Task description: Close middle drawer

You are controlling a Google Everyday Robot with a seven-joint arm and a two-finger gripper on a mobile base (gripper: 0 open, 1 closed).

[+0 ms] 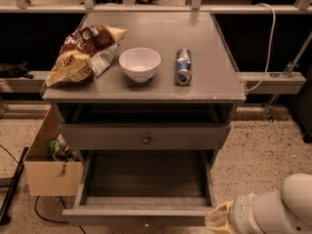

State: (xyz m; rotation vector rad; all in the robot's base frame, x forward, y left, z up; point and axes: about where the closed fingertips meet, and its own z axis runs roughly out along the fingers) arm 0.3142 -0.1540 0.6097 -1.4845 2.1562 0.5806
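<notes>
The middle drawer (pixel 141 216) is pulled far out of the grey cabinet. Its empty inside shows, and its low flat front is near the bottom edge of the camera view. Above it, the taller drawer front with a round knob (pixel 146 139) stands slightly out from the cabinet. My gripper (pixel 218 221) is at the bottom right, just at the front right corner of the middle drawer. Only its yellowish end and the white arm (pixel 278 209) behind it show. The lowest drawer is out of view.
On the cabinet top (pixel 204 82) lie a chip bag (pixel 80 55), a white bowl (pixel 140 63) and a can on its side (pixel 183 66). A cardboard box (pixel 48 167) stands on the floor at the left of the cabinet. A black cable (pixel 12 191) runs beside it.
</notes>
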